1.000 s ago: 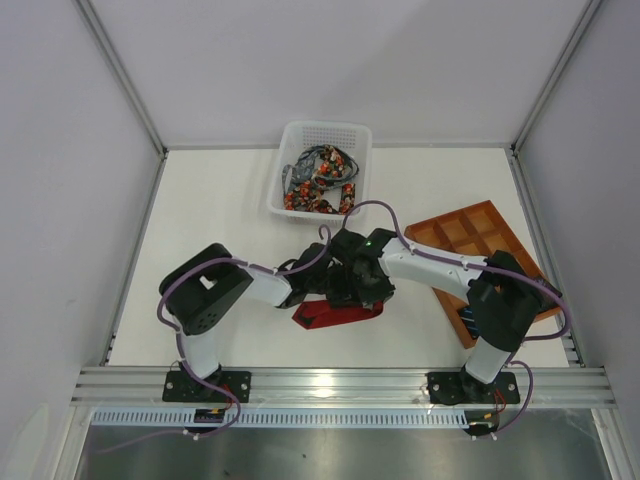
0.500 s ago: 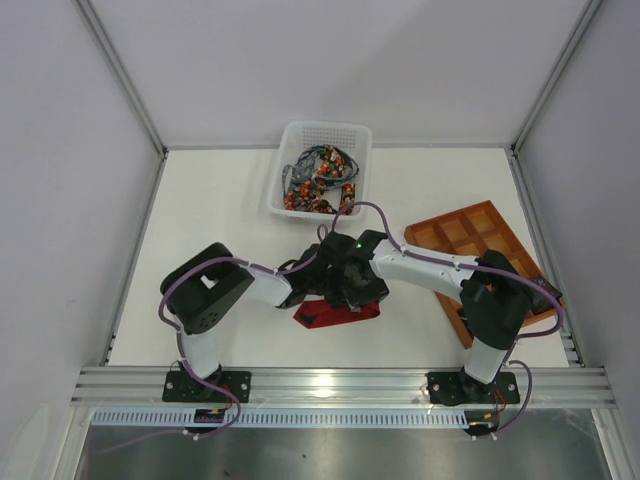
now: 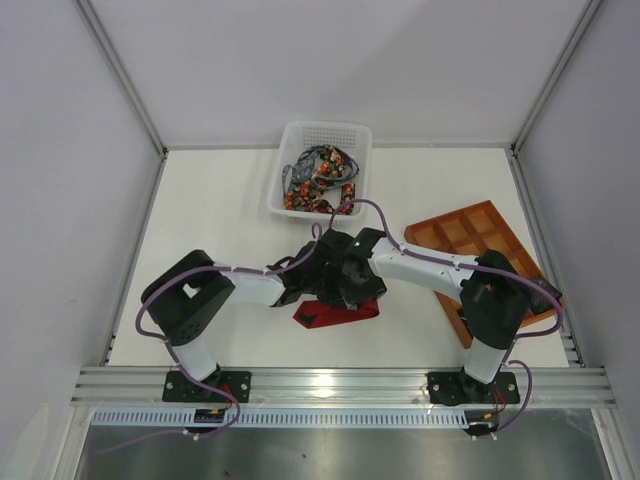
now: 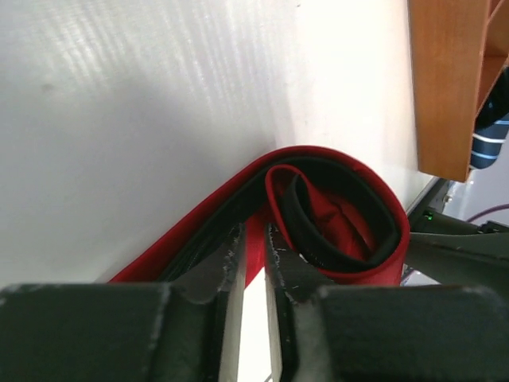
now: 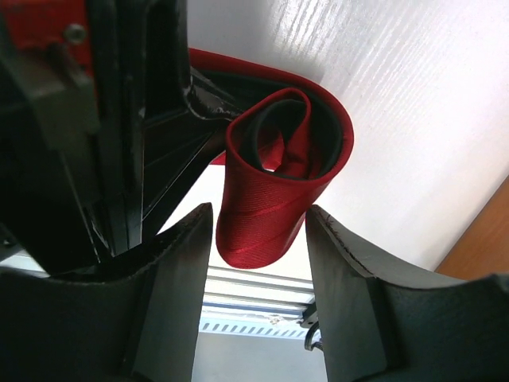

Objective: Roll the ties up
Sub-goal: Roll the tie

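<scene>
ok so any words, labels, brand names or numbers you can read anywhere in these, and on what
None: no view shows readable text.
red tie: plain weave, no label showing.
white basket: no marking.
orange-brown tray: no marking.
navy tie: light stripes only, no lettering.
green light on the right arm: a lamp, not a sign.

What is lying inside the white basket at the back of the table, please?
Inside the white basket lies a tangled heap of dark ties with red-orange floral dots. Anything beneath the heap is covered and cannot be seen.
</scene>
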You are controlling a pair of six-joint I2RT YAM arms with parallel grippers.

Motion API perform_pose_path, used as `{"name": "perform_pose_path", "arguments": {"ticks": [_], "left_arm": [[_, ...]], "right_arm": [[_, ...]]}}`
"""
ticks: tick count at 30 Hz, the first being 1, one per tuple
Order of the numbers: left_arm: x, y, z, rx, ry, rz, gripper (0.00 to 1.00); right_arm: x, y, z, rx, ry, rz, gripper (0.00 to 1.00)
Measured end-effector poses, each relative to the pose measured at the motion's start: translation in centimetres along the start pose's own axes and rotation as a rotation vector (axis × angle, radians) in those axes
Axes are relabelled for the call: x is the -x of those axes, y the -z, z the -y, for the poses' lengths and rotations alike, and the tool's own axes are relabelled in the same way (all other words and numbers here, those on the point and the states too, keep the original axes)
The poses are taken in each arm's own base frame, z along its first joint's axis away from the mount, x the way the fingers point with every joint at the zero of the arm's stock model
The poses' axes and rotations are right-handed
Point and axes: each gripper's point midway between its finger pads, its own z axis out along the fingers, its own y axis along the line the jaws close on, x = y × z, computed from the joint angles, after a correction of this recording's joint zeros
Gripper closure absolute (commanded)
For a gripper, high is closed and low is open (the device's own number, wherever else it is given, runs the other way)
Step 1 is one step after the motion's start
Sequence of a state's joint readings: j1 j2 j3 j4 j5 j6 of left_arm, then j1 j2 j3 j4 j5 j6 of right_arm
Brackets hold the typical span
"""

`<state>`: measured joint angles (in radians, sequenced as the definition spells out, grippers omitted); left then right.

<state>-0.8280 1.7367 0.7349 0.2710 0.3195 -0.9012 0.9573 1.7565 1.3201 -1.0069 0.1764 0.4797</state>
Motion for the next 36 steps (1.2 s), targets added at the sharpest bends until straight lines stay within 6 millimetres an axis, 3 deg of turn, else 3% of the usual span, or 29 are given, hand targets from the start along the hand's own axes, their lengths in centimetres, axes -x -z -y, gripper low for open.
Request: {"name": "perform_pose_path", "arguments": {"ticks": [7,13,19,27,36], "left_arm": [[0.2,1.3,-0.9,0.063,-0.025,0.02,0.79],[0.2,2.9,-2.7,0.126,-0.022,0.035,0.89],[1.0,5.7,-4.7,0.209,-0.026,0.093,0.89],[2.4,8.8,-4.0,0.207,-0.053,0.177,0.88],[2.0,9.3,-3.8,0.187,-0.065,0.168,0.86]], "right_arm": [[0.5,0.2,-0.3,0.006,-0.004,0.01,0.45],[0.6,-0.1,-1.0,0.01,-0.003,0.001,0.46],[0.8,-1.0,-2.0,0.032,-0.01,-0.015,0.46],[0.8,-1.9,-4.0,0.101,-0.022,-0.034,0.45],[2.3,-0.7,-5.5,0.238,-0.079,0.027,0.41]]}}
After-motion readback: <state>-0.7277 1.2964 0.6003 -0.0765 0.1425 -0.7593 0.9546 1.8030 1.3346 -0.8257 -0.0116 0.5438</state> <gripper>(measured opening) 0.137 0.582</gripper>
